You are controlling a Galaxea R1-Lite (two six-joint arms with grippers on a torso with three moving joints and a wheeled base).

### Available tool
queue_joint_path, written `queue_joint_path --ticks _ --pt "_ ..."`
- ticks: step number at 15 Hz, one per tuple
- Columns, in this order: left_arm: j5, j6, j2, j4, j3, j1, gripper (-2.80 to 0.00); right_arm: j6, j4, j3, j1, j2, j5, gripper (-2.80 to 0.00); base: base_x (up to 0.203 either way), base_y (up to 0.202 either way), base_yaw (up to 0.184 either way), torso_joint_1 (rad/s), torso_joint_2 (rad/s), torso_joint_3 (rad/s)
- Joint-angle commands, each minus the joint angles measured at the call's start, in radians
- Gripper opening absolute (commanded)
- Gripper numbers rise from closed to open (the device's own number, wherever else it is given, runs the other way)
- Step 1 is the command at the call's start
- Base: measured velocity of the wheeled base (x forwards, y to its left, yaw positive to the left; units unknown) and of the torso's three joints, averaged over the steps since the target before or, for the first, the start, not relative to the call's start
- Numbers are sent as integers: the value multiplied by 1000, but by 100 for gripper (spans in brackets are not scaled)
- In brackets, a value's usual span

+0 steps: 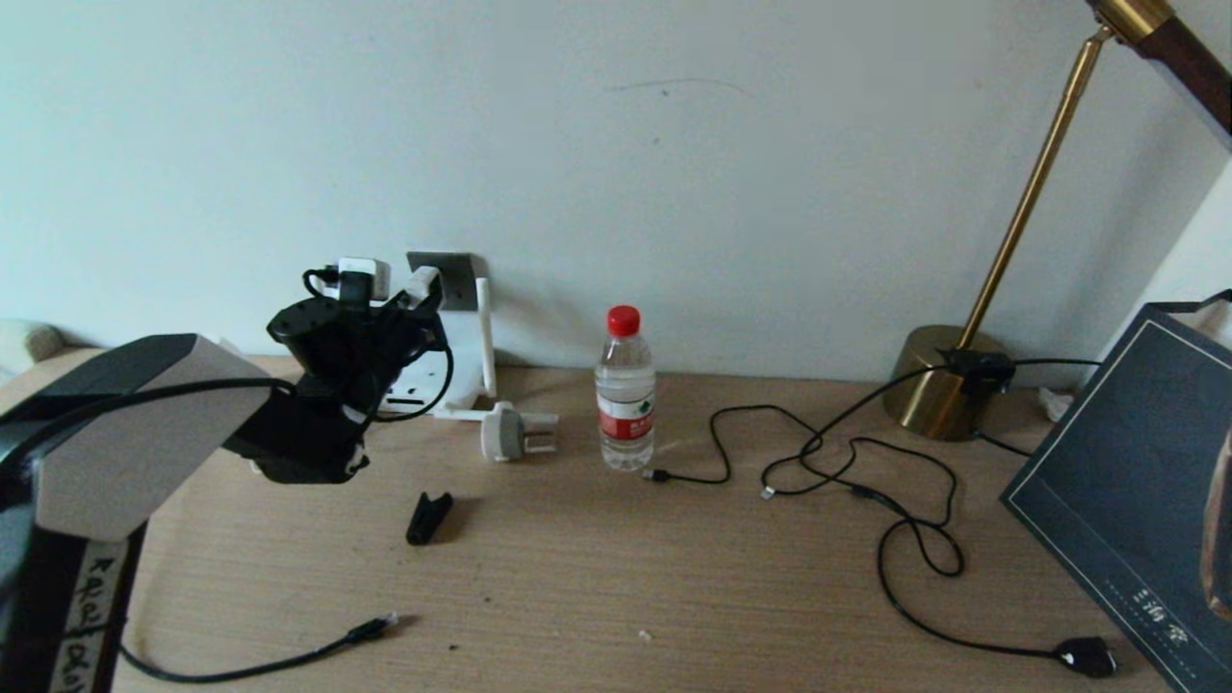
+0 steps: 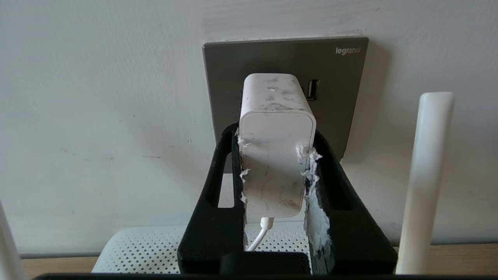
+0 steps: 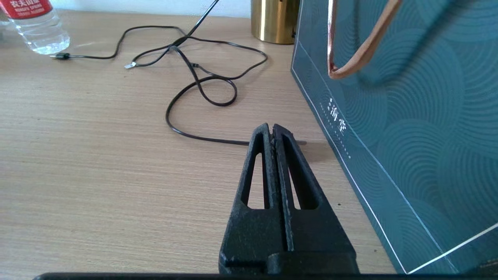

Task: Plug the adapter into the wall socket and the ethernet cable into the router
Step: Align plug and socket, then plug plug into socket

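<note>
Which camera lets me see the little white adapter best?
The left wrist view: the adapter fills the middle, gripped by the left gripper in front of the wall socket. In the head view it is a small white block half hidden by the arm. The right wrist view misses it.

Head camera looks down over the worktop (image 1: 674, 577); the left wrist camera sits close behind the left pincer (image 2: 274, 155), facing the wall socket (image 2: 334, 101), shared by both.
</note>
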Motion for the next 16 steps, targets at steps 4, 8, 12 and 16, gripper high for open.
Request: queue_joint_path --ticks 4,8,12,16 --pt "0 0 1 7 -10 2 -280 0 -1 0 0 1 0 -280 0 0 0 0 0 0" --pt "0 0 11 15 -30 5 -280 0 -1 0 0 1 0 -280 0 0 0 0 0 0" --pt "0 -1 21 43 -56 5 -280 0 -1 0 0 1 0 -280 0 0 0 0 0 0" --pt "0 -1 27 60 -71 7 -280 0 -1 0 0 1 0 -280 0 0 0 0 0 0"
